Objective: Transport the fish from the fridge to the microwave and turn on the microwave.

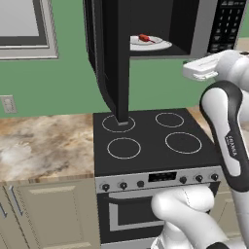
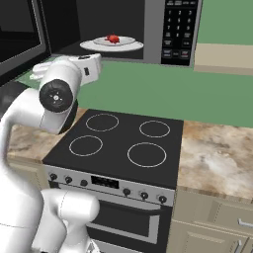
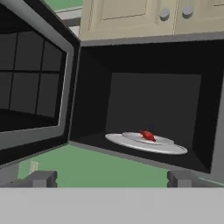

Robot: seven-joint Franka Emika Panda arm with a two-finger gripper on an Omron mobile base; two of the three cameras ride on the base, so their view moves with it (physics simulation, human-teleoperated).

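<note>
I hold the white arm [image 1: 228, 141] raised over the black four-ring stove [image 1: 153, 138], elbow bent high and the hand levelled toward the open microwave [image 2: 148, 29] mounted above it. In the left base view the hand [image 1: 206, 68] sits just below and outside the microwave's opening, near its keypad side; in the right base view the same hand [image 2: 81, 66] points in from the left, under the swung-out door [image 2: 22, 34]. From the hand view I see the two finger tips [image 3: 41, 178] standing wide apart at the bottom, the gripper [image 3: 111, 179] spread open and holding nothing, aimed straight into the dark cavity.

The fish [image 3: 147, 135], a small red-orange piece, lies on a pale plate [image 3: 164, 141] that rests on the round glass turntable [image 3: 131, 142] inside the microwave, well apart from the fingers. The hand view alone shows the door's dark gridded window and the cream cabinets [image 3: 131, 15] above the oven. The right base view shows the keypad [image 2: 179, 32] with its pale buttons, and the marbled counter [image 2: 217, 158] to the right of the stove. The left base view gives the stove's knob row [image 1: 160, 182], a wall outlet [image 1: 8, 103] and a framed window [image 1: 26, 29] on the green wall
</note>
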